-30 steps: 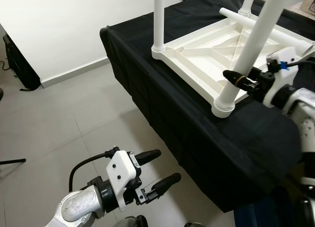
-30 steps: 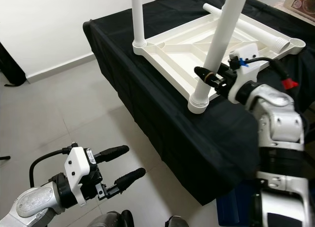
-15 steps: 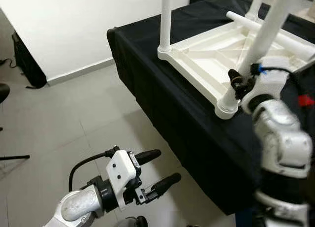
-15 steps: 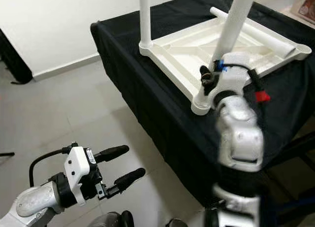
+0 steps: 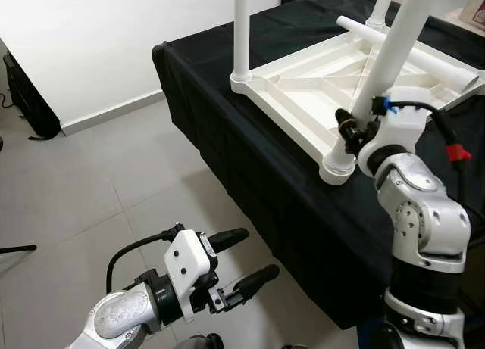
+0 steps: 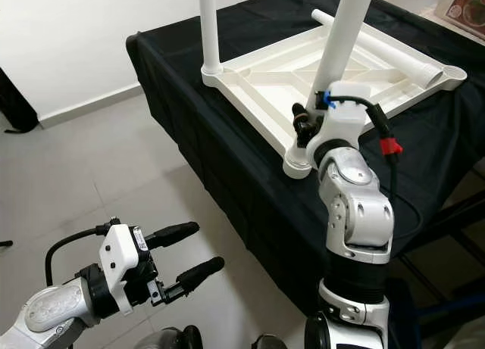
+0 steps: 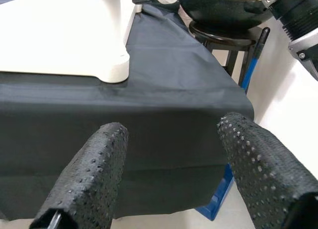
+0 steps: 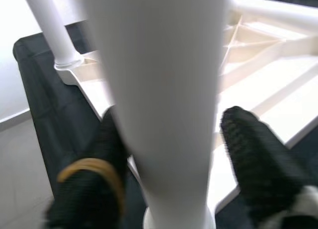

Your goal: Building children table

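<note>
Right gripper (image 8: 164, 159) is straddling the upright table leg (image 5: 386, 69) near its socket, fingers spread, not yet clamping; left gripper (image 5: 239, 258) is hanging open, well apart.

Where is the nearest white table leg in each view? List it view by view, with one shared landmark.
Left eye view: leg slants up, right of centre.
Right eye view: leg slants up, upper centre-right.
Left wrist view: its foot at the top, left of centre.
Right wrist view: leg central, close, blurred.
Shared landmark: black cloth beneath it.
</note>
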Tool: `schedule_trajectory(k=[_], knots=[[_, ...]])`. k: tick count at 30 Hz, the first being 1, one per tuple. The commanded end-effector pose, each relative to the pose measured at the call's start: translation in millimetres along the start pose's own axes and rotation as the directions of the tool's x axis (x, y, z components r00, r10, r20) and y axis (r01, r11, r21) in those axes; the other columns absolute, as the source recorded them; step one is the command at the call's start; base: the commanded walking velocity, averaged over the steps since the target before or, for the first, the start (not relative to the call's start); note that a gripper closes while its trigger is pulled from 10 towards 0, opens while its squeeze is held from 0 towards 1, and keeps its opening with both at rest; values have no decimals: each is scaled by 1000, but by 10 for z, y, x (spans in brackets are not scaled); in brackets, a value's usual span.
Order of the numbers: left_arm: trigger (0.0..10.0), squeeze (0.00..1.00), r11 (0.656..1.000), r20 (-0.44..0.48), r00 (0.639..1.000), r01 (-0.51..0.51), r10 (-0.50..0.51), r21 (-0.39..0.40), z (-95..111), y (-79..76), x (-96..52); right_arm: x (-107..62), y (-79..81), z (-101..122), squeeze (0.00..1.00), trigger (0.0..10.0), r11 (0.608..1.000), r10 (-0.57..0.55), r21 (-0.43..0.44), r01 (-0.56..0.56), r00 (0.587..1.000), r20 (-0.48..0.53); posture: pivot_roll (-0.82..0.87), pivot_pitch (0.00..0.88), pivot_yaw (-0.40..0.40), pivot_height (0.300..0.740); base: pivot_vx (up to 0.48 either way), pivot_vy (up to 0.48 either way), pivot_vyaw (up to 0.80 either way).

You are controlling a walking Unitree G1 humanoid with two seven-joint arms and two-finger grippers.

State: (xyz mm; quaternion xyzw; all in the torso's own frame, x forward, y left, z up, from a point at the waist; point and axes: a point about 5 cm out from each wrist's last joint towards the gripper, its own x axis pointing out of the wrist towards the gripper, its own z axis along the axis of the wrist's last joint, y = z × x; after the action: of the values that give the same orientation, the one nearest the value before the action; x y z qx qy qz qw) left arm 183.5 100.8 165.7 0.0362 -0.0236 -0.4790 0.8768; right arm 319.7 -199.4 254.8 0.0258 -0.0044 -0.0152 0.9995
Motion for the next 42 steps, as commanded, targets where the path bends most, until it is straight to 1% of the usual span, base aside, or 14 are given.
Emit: schedule_trajectory(k=[1, 7, 9, 10, 14, 15, 21, 23, 29, 30, 31, 36, 38, 42], knots=[[10000, 0, 1000, -10, 1000, 6, -6, -4, -27, -19, 4, 19, -29, 114, 1000, 10000, 999, 45, -8, -44, 998, 48, -32, 185, -3, 740, 0, 0, 0], [10000, 0, 1000, -10, 1000, 7, -7, -9, -36, -27, 6, 121, -176, 149, 1000, 10000, 968, 251, -21, -250, 968, 16, -30, 184, -2, 740, 0, 0, 0], [10000, 0, 1000, -10, 1000, 7, -7, -10, -37, -28, 5, 131, -208, 118, 1000, 10000, 946, 320, -46, -320, 947, -25, -28, 183, -1, 740, 0, 0, 0], [10000, 0, 1000, -10, 1000, 6, -6, -8, -33, -24, 1, 147, -262, 51, 1000, 10000, 900, 426, -53, -432, 900, -94, -22, 183, 2, 740, 0, 0, 0], [10000, 0, 1000, -13, 1000, 6, -6, -4, -28, -18, -6, 178, -312, 49, 1000, 10000, 862, 496, -61, -504, 861, -112, -19, 184, 4, 740, 0, 0, 0], [10000, 0, 1000, -15, 1000, 6, -6, -4, -27, -18, -9, 204, -337, 72, 0, 10000, 859, 498, -80, -506, 861, -102, -16, 184, 7, 740, 0, 0, 0], [10000, 0, 1000, -17, 1000, 5, -5, -4, -22, -17, -22, 242, -351, 130, 0, 10000, 831, 546, -75, -551, 835, -72, -5, 186, 11, 740, 0, 0, 0], [10000, 0, 1000, -20, 1000, 5, -5, -2, -18, -14, -31, 245, -361, 137, 0, 10000, 804, 588, -71, -591, 807, -63, 0, 185, 15, 740, 0, 0, 0], [10000, 0, 1000, -26, 1000, 6, -6, 3, -17, -6, -42, 223, -501, 66, 0, 10000, 776, 618, -82, -626, 779, -106, 9, 182, 10, 740, 0, 0, 0], [10000, 0, 1000, -27, 1000, 4, -3, 5, -16, -1, -47, 206, -580, 65, 0, 1216, 784, 605, -89, -615, 788, -112, 8, 181, 11, 740, 0, 0, 0], [10000, 0, 1000, -27, 1000, 2, -2, 6, -16, 2, -49, 185, -656, 79, 0, 0, 784, 604, -91, -614, 789, -113, 8, 181, 10, 740, 0, 0, 0], [10000, 0, 1000, -27, 1000, 1, -1, 7, -15, 2, -51, 167, -714, 102, 0, 0, 786, 600, -103, -609, 793, -110, 8, 181, 10, 740, 0, 0, 0], [10000, 0, 1000, -23, 1000, 1, -1, 6, -17, 4, -37, 137, -794, 176, 0, 0, 815, 558, -135, -564, 826, -79, -4, 178, 8, 740, 0, 0, 0], [10000, 0, 1000, -20, 1000, 2, -2, 6, -17, 2, -28, 106, -771, 186, 0, 0, 830, 533, -156, -536, 844, -64, -5, 179, 6, 740, 0, 0, 0]])
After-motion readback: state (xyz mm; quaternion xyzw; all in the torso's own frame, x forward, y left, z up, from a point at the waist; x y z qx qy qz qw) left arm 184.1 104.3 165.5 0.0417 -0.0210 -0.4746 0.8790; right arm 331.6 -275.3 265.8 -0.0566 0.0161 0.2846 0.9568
